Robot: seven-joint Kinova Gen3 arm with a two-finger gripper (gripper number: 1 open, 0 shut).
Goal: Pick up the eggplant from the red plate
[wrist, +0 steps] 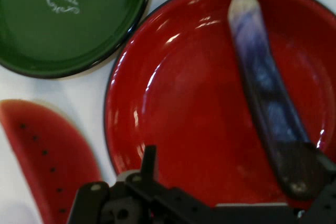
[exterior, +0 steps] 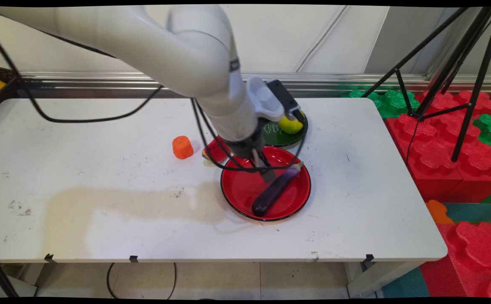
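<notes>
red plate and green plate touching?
Apart. The hand view shows a strip of white table between the red plate and the green plate.

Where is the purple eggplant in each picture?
Main view: the eggplant lies slanted across the red plate, right of centre.
Hand view: the eggplant runs down the right side, from top edge to lower right.
Shared landmark: the red plate under it.

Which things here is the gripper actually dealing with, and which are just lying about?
At the gripper: gripper, open, low over the red plate; purple eggplant lying on that plate.
Lying about: green plate with a lemon; watermelon slice; orange block.
</notes>
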